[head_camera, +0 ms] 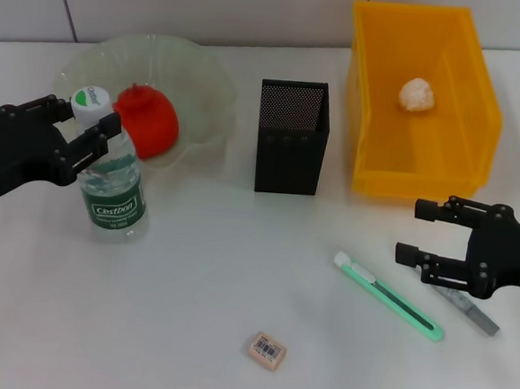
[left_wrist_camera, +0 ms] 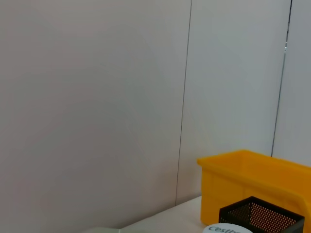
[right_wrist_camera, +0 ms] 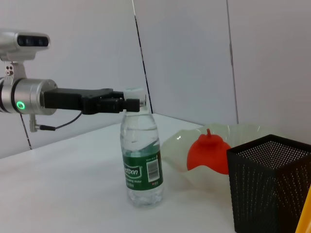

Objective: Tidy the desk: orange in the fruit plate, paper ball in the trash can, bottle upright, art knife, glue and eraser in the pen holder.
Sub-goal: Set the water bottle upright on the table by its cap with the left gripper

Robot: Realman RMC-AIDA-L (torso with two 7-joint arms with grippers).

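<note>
Nearest the front edge of the surface, the eraser lies flat and free, a small tan block with its barcode label up, well apart from both claws.

Next back, toward the right edge, the art knife lies flat: a slim green-and-white body whose long axis runs diagonally, the white end pointing toward the pen holder and the other end toward the front right corner. A grey stick, probably the glue, lies just beside it on a near-parallel line, partly under the right claw. That claw hovers close over both with its fingers parted and nothing between them. It is by far the nearer arm to these items, which lie just to its front; a grasp would need the fingers set across the long axis, in my judgement.

Toward the left edge, the bottle stands upright, clear with a green label and white cap. The left claw brackets its neck at cap height, fingers either side; it is closed on the bottle and holding it.

Further back, the pen holder, a black mesh box, stands empty as far as can be seen. The orange rests in the fruit plate at the rear left. The paper ball lies inside the trash can at the rear right.
</note>
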